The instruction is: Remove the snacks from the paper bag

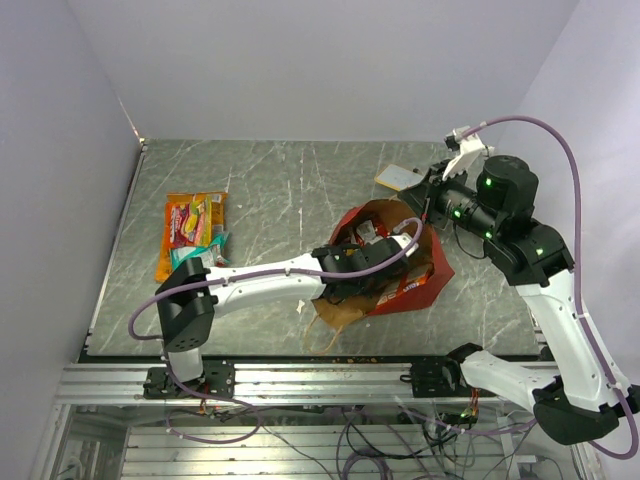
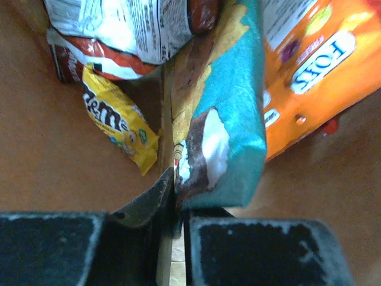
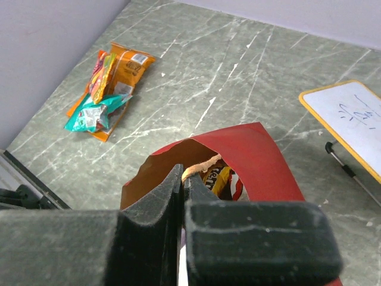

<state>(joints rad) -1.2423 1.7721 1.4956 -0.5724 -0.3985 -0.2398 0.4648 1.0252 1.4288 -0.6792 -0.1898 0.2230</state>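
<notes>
Your left pincer [image 2: 178, 199] is deep inside the paper bag [image 2: 47, 167], with brown kraft wall on both sides. Its fingers are drawn together on a thin edge that looks to belong to the teal packet [image 2: 229, 119]. That packet stands on end right at the tips, and I'd say an edge is the only purchase it offers, packed flat against its neighbours as it is. Just beyond the tips and to their left lies a yellow packet [image 2: 116, 122]. To their right an orange packet [image 2: 315, 77] leans on the teal one, and farthest ahead a white-and-red packet [image 2: 119, 30] is jammed into the bag's end. So plenty of snacks are inside, and your job reads as partway done. Now your right pincer [image 3: 181, 182]: it is pinched tight on the tan handle [image 3: 199, 167] at the bag's rim. That's likely to prop the mouth open and stop the bag dragging when the other arm pulls. Just past its tips a yellow packet [image 3: 223, 179] peeks from the opening. Well beyond, off to the left, the pile of packets [image 3: 104, 89] already out rests on the table [image 3: 238, 65]. A white card [image 3: 351, 125] lies off to the right.
</notes>
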